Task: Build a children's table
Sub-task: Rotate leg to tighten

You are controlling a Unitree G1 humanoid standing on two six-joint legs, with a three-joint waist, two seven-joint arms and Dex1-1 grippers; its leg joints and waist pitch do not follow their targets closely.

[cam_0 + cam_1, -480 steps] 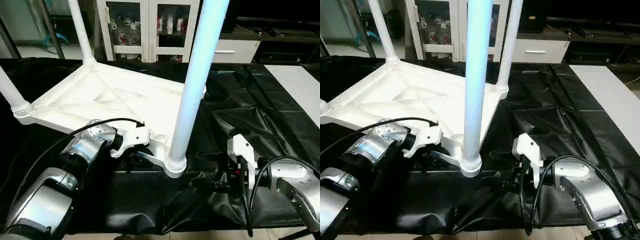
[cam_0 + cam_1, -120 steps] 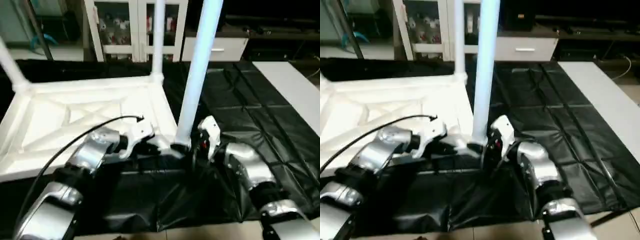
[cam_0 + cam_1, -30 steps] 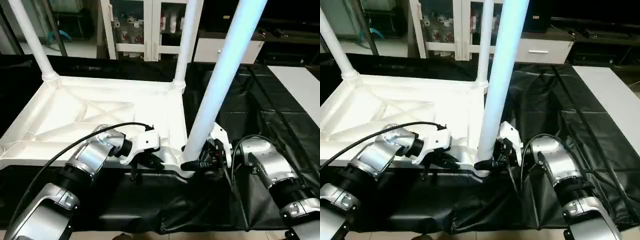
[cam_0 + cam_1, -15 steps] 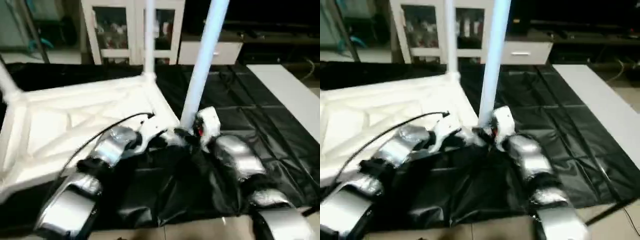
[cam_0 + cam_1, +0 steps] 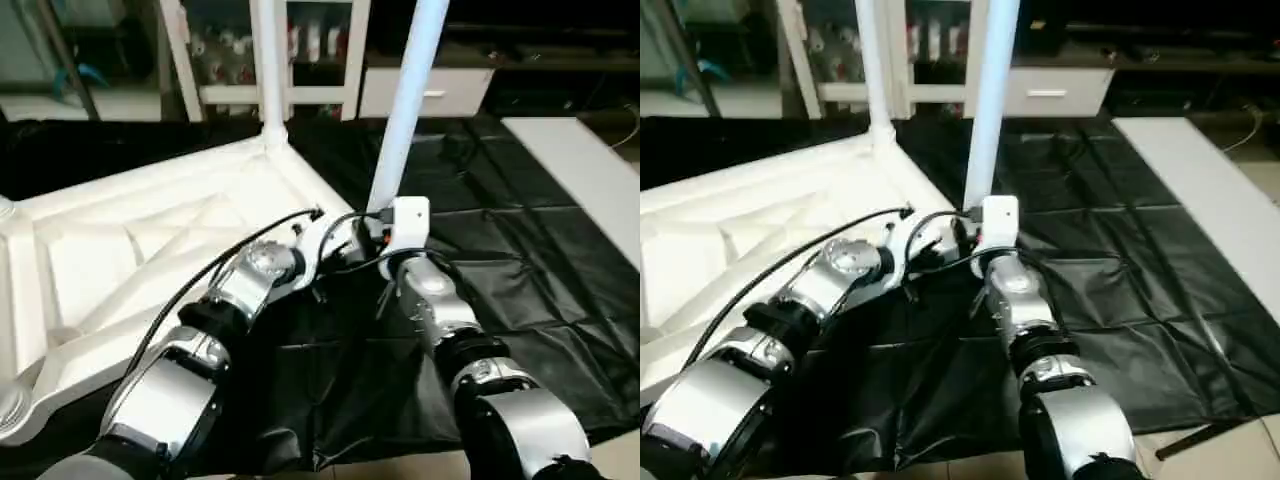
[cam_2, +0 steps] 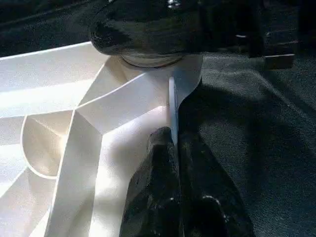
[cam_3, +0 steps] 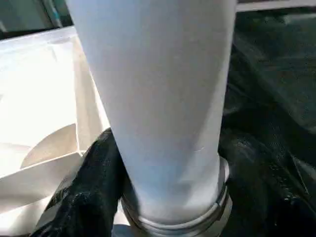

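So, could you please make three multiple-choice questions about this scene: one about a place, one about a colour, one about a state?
1. Where is the right gripper?
A. on the floor
B. around the base of the near leg
C. on a cabinet shelf

2. What colour is the cloth under the table top?
A. red
B. black
C. yellow

3. What is the state of the left gripper?
A. wide open, touching nothing
B. holding a screwdriver
C. shut on the table top's thin rim

Answers:
1 B: its fingers stand on either side of the leg, just above the socket.
2 B: black sheeting covers the worktable.
3 C: its fingers pinch the rim near the corner.
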